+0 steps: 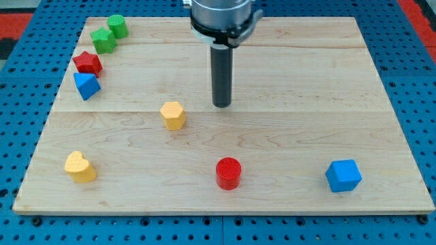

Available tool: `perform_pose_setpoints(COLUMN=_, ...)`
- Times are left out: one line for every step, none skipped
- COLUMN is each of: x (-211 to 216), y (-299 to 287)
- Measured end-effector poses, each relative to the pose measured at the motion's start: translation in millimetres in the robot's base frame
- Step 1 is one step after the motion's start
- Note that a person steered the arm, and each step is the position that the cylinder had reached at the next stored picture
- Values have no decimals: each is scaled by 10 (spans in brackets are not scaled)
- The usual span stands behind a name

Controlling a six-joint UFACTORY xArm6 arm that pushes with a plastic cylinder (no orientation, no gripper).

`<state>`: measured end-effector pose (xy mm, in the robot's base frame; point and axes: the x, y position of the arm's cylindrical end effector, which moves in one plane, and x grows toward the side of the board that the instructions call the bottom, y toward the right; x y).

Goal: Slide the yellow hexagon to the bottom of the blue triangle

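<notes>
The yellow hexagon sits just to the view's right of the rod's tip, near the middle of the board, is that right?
Not quite. In the camera view the yellow hexagon sits to the view's left of my tip, slightly lower, with a gap between them. It is near the middle of the board, as you said.

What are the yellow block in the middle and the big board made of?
The yellow hexagon looks like painted wood or plastic: solid, even colour with a soft matte sheen, so I can't tell which. The board looks like pale, unpainted wood: you can see grain lines and seams between planks. My tip, to the hexagon's right, looks like dark metal or plastic.
</notes>
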<state>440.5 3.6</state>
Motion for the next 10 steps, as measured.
perform_pose_setpoints(x=150, y=-781)
perform_pose_setpoints(x=45, y=-1710)
perform_pose_setpoints(x=60, y=-1578)
perform_pose_setpoints(x=135, y=-1391)
perform_pose_setpoints(x=414, y=-1952)
perform_pose_setpoints(x=437, y=-2202)
perform_pose_setpoints(x=405, y=-2428)
perform_pose_setpoints(x=311, y=-2454)
perform_pose_setpoints(x=256, y=-2433)
perform_pose_setpoints(x=198, y=-2433)
